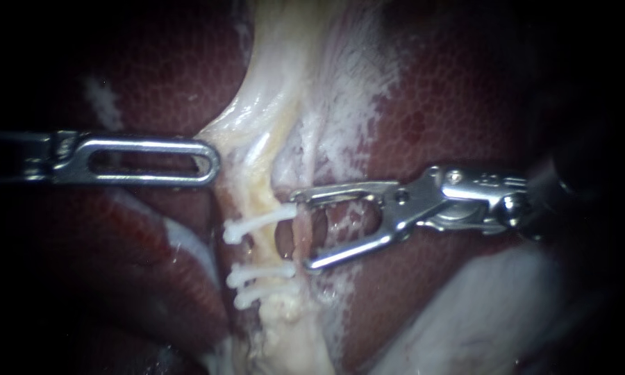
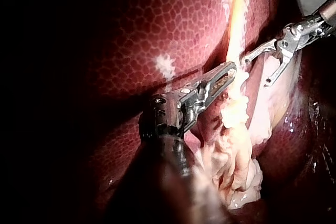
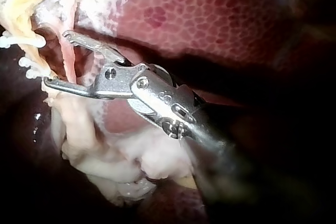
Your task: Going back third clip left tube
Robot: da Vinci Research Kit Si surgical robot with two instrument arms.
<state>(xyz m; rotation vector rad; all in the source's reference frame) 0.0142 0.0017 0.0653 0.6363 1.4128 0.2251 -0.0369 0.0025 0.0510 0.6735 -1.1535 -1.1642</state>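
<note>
left instrument (image 1: 212,161), entering from the left, with its slotted jaws closed on the left edge of the pale tissue sheet (image 1: 257,118), which is drawn to a point at the jaw tip. in the left wrist view the same jaws (image 2: 231,69) lie together against the yellowish strand. right instrument (image 1: 302,230), entering from the right, has its jaws spread wide and grips nothing. a thin pinkish strand (image 1: 302,235) runs across the gap between them without being clamped. the right wrist view confirms the wide gap (image 3: 55,57). the left tube (image 1: 255,191), a pale yellowish strand running far to near, carries three white clips set crosswise. the far clip (image 1: 253,226) has its right end just beside the far jaw of the right instrument. the middle clip (image 1: 257,273) and near clip (image 1: 260,295) lie close together, nearer than the open jaws and to their left. mottled red liver (image 1: 451,104) lies on both sides.
</note>
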